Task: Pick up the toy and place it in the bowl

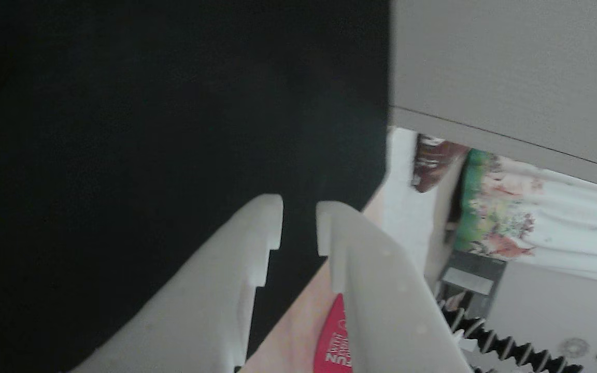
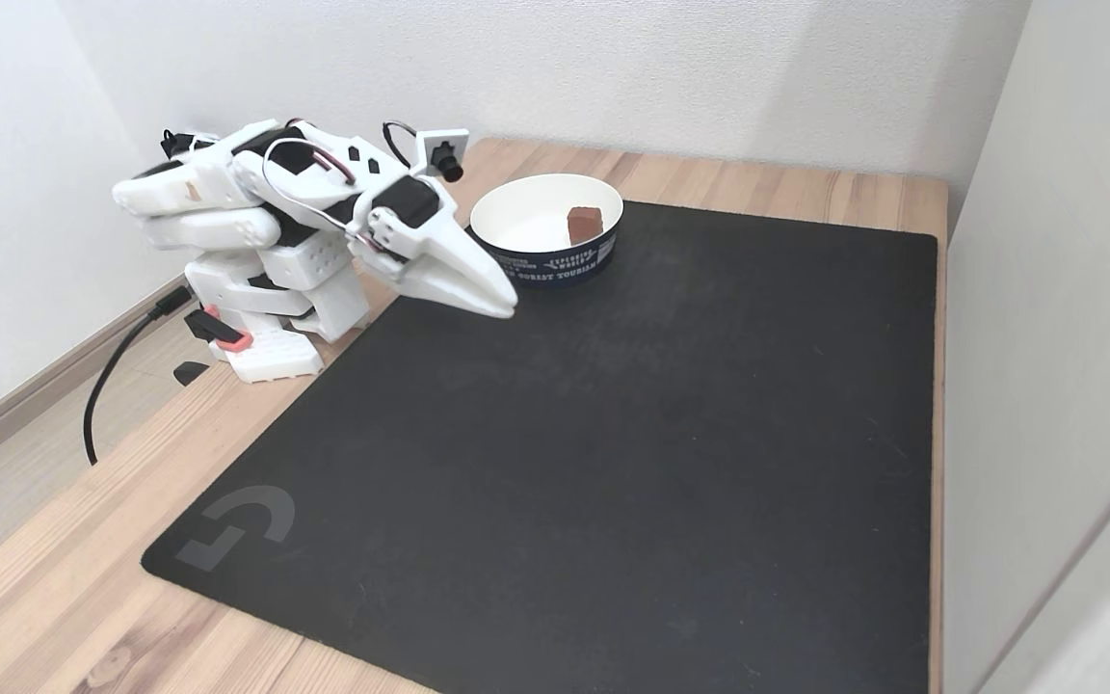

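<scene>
In the fixed view the toy (image 2: 584, 224), a small reddish cube, lies inside the bowl (image 2: 555, 264), against its right wall. The bowl is round and white inside, with a dark printed band outside, and it stands at the far edge of the black mat. The white arm is folded low over its base. Its gripper (image 2: 502, 303) points down-right, just above the mat's left far corner, a short way left of the bowl. In the other view the gripper (image 1: 300, 220) shows two white fingers with only a narrow slit between them and nothing held.
A black mat (image 2: 613, 453) covers most of the wooden table (image 2: 54, 588). A wall (image 2: 1046, 318) runs along the right side. The arm's base (image 2: 266, 337) and its black cable (image 2: 117, 361) sit at the left. A red box with white lettering (image 1: 336, 336) shows behind the fingers in the other view.
</scene>
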### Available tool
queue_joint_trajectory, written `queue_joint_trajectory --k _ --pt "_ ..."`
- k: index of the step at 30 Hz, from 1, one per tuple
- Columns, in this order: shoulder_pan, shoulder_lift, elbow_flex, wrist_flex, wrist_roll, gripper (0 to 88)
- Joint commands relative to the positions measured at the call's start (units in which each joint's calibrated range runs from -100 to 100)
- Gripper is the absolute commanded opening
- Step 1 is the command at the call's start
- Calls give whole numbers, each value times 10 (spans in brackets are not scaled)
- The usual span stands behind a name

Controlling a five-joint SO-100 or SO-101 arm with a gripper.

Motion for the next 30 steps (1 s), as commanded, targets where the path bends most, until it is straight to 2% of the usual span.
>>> queue_joint_trajectory --k 1,6,30 --pt "4 -17 8 55 -1 22" --pt "6 -18 8 110 0 23" --pt "0 -17 8 112 3 24"
